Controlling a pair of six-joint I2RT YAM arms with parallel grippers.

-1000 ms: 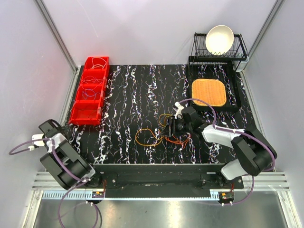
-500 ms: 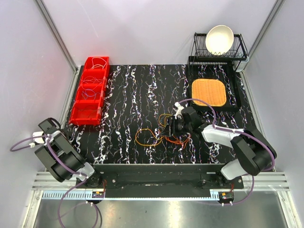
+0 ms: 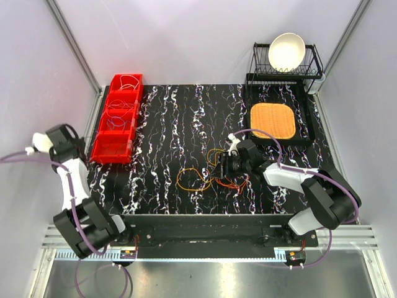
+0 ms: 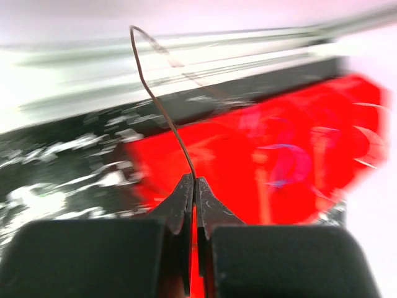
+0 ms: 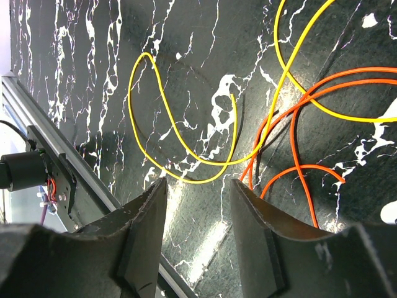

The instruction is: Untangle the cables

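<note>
Found cables (image 3: 197, 179) tangled on near-centre tabletop (image 3: 167, 124), orange and yellow loops crossing. Noted right gripper (image 5: 197, 186) half open just above, gripping nothing, hiding tangle's right side from overhead. Noted left gripper (image 4: 193, 183) pinched shut on thin dark cable (image 4: 162, 112) beside red bins (image 3: 118, 118). Farther back: woven mat (image 3: 273, 120), dish rack (image 3: 315, 65), bowl (image 3: 286, 51).

The black, white-veined surface (image 3: 180, 118) carries a row of red bins (image 3: 112, 159) at ten o'clock, a black tray (image 3: 255, 138) at two o'clock, and loose orange and yellow cables (image 3: 208, 176) just off centre toward five o'clock.
</note>
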